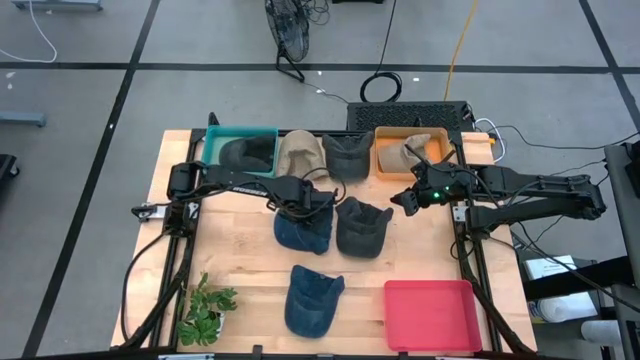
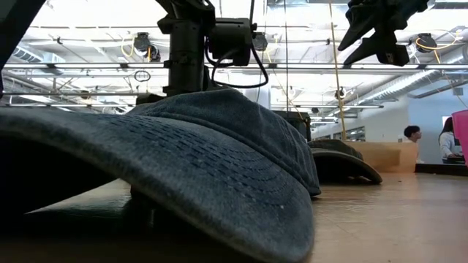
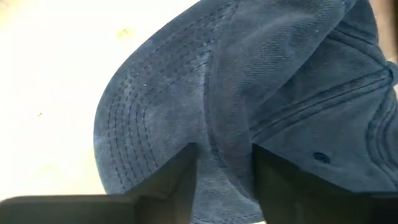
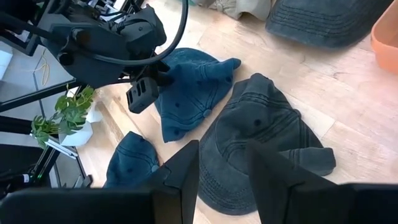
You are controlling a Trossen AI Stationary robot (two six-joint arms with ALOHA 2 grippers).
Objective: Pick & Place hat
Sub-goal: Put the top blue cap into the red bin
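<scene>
Left gripper (image 4: pixel 163 79) on blue hat (image 4: pixel 189 93), dark grey hat (image 4: pixel 258 143) just beside.

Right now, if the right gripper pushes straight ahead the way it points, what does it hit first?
Most likely the dark grey cotton cap lying on the wooden table, right beyond the right gripper's open fingers; depth is unclear.

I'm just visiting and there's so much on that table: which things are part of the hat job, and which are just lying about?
In the job:
- blue denim cap pinched by left gripper
- dark grey cap, under right gripper
- second blue cap
- teal bin, orange bin, red tray

Lying about:
- small green plant
- black cables
</scene>
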